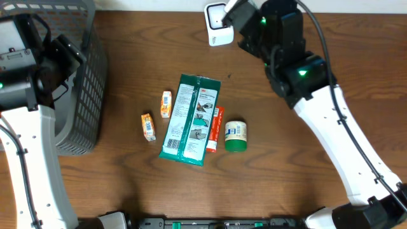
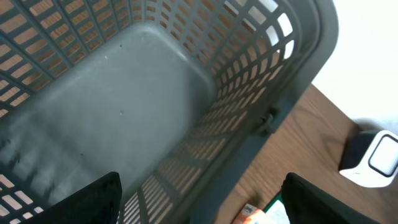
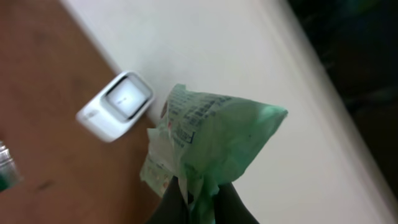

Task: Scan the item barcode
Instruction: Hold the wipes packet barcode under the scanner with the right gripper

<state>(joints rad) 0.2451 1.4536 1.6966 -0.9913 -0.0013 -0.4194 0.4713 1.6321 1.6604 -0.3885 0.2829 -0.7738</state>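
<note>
The right fingers (image 3: 205, 208) are clenched on the lower edge of a crinkled green packet (image 3: 211, 134). It is lifted clear of the bench (image 1: 273, 184) at the top of the overhead frame, just beside the white barcode scanner (image 3: 116, 106). Pinching it by one edge leaves the printed face free. In the right wrist view that face, with its block of small text, is turned toward the scanner's window at centre left, so this looks like the presenting step of the scan. Whether the barcode itself sits on that face is too blurred to tell. The left fingers (image 2: 93, 202) are released, spread wide with nothing between them, and hang over the grey mesh basket (image 2: 124, 106) at the upper left of the overhead frame. Nothing shows on the basket's floor, and this position suggests it is the drop point for scanned goods. The other items lie in a cluster at the centre of the bench, well apart from scanner and basket. They are a large green 3M pack (image 1: 191, 119), a small orange box (image 1: 148, 127) to its left, a yellow-and-white box (image 1: 166, 104) above that, a red-and-orange stick (image 1: 216, 129) against the pack's right edge, and a green jar (image 1: 236, 136) just beside the stick. Lying flat and mostly separate, they each look reachable from above without disturbing the others.
</note>
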